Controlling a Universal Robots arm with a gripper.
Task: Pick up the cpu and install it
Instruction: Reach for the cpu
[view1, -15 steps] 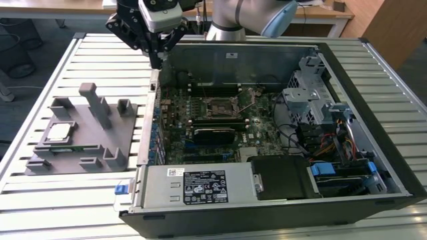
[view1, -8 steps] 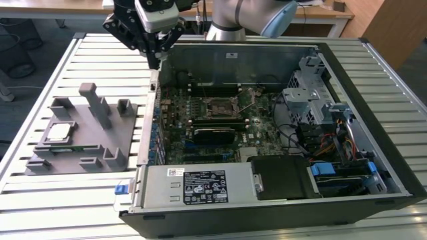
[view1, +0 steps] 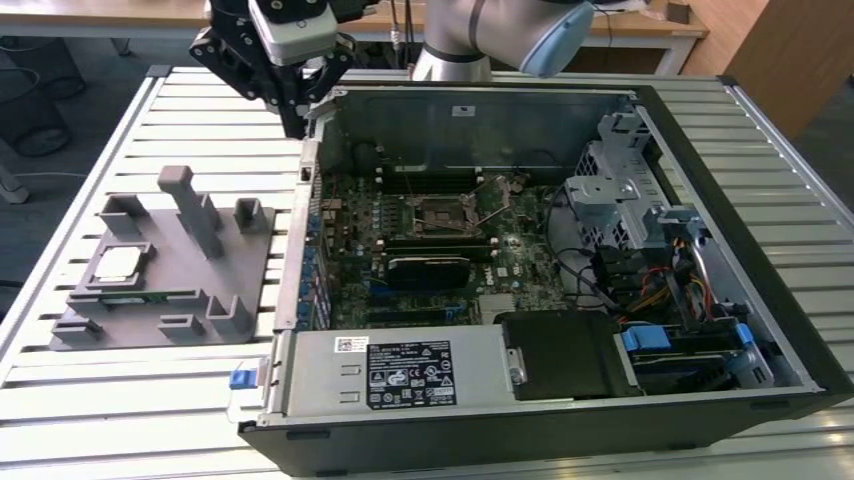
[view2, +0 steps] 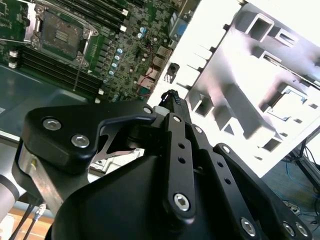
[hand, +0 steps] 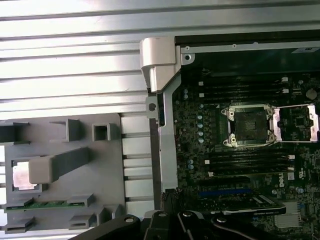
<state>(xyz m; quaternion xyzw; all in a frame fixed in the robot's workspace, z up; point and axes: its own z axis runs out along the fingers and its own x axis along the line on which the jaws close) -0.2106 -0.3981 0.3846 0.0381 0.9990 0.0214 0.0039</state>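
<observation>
- gripper (view1: 294, 128): fingers look pressed together with nothing between them. It hangs over the tabletop (view1: 200, 110), right at the case wall (hand: 167, 135), with the tray on one side and the board on the other.
- Risk 1: the tips sit just beside that sheet-metal edge. A straight drop or a sideways sweep at this height could clip it.
- cpu (view1: 118, 265): lies flat in its pocket in the grey tray (view1: 174, 300), on the exterior view's left. It is well apart from the gripper and not yet picked.
- Risk 2: fingers this close together would land on the lid rather than straddle it.
- Risk 3: the chip is thin with little edge to grip. An off-centre pinch probably tilts it or lets it slip.
- Risk 4: the tall post (view1: 194, 215) stands near the pocket and crowds the approach.
- Risk 5: the green memory strip (hand: 40, 204) lies just beside the pocket, so it is easy to catch by mistake.
- socket (view1: 441, 212): inside the case on the board, and its frame looks swung open.
- Risk 6: a cpu set down rotated or tilted could bend the contacts.
</observation>
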